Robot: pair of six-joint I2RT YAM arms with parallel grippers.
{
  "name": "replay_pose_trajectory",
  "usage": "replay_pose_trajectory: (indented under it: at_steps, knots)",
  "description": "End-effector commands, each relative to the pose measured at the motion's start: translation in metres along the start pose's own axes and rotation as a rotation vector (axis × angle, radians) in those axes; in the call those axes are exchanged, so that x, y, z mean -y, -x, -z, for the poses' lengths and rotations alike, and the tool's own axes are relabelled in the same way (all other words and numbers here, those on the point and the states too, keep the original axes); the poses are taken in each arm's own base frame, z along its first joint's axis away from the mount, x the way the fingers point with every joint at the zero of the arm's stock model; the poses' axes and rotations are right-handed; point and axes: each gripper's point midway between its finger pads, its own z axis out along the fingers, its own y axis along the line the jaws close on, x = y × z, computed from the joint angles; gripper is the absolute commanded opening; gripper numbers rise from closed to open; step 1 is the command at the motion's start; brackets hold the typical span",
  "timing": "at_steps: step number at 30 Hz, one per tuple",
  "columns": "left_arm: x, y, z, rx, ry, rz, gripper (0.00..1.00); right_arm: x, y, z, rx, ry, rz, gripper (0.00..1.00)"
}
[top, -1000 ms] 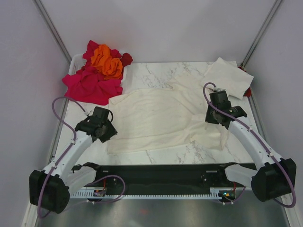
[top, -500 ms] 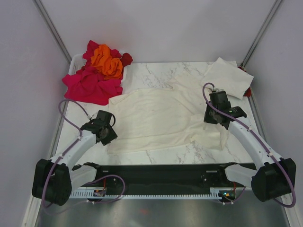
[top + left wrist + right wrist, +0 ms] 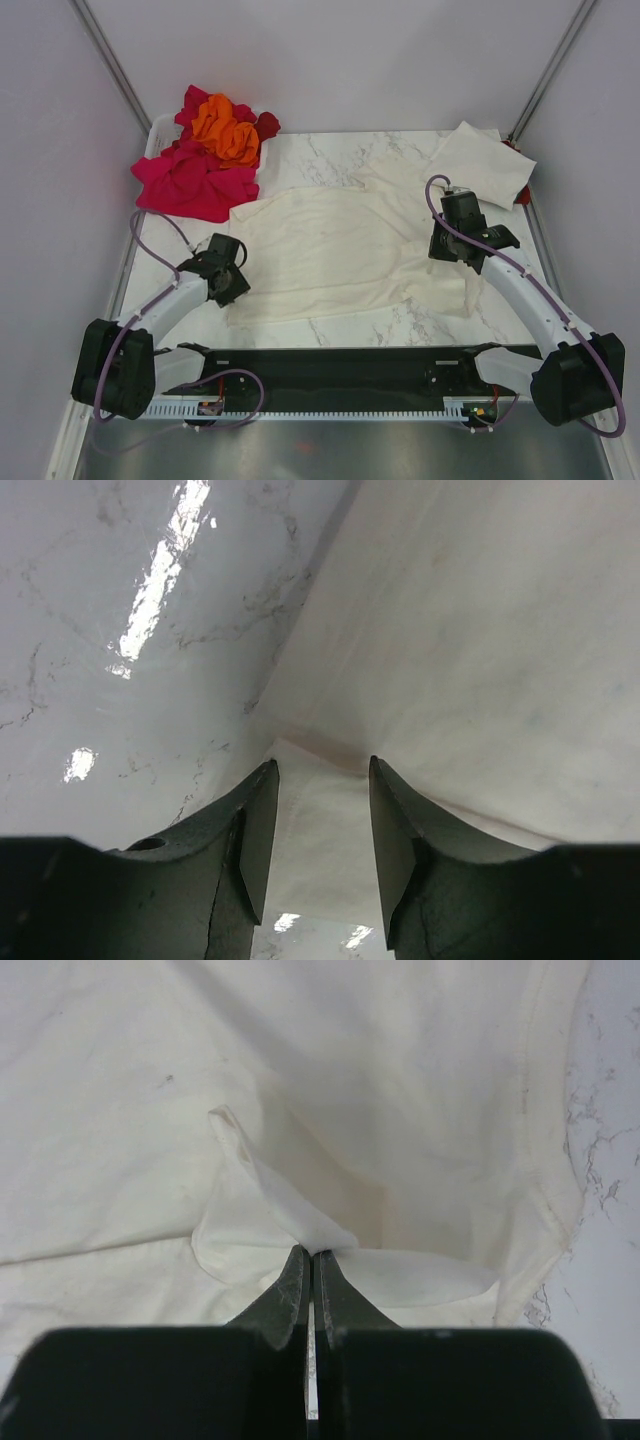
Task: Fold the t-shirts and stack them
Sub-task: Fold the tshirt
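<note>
Left fingers (image 3: 262, 795) edged in; wrist view shows them astride t-shirt (image 3: 480, 630) corner.

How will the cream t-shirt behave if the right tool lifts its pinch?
Probably floppy: the cream t-shirt wrinkles and peaks where the right tool pinches it, so it should drape, not hold shape. It may slide easily on the glossy marble table.

The top external view looks steeply down over the whole white marble table (image 3: 330, 150). Both wrist views sit close above the spread cream cotton t-shirt (image 3: 330, 250).
</note>
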Motion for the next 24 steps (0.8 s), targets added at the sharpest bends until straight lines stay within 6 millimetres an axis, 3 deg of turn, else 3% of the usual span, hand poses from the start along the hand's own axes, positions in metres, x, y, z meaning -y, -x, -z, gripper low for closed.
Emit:
replay_pose_trajectory:
  at_steps: [1,4,14,24]
  knots:
    - [-0.002,0.001,-0.006,0.026,-0.012,0.001,0.49,-0.003,0.003,-0.003,0.014,0.013,0.012,0.00]
    - [0.000,0.002,-0.006,0.034,-0.025,0.003,0.46,-0.004,0.002,-0.005,0.009,0.014,0.015,0.00]
    - [0.005,0.003,-0.001,0.038,-0.064,-0.002,0.10,-0.004,0.004,-0.004,0.014,0.016,0.015,0.00]
    - [0.026,-0.001,0.029,0.016,-0.227,0.012,0.19,-0.007,0.003,0.006,0.015,0.038,0.018,0.00]
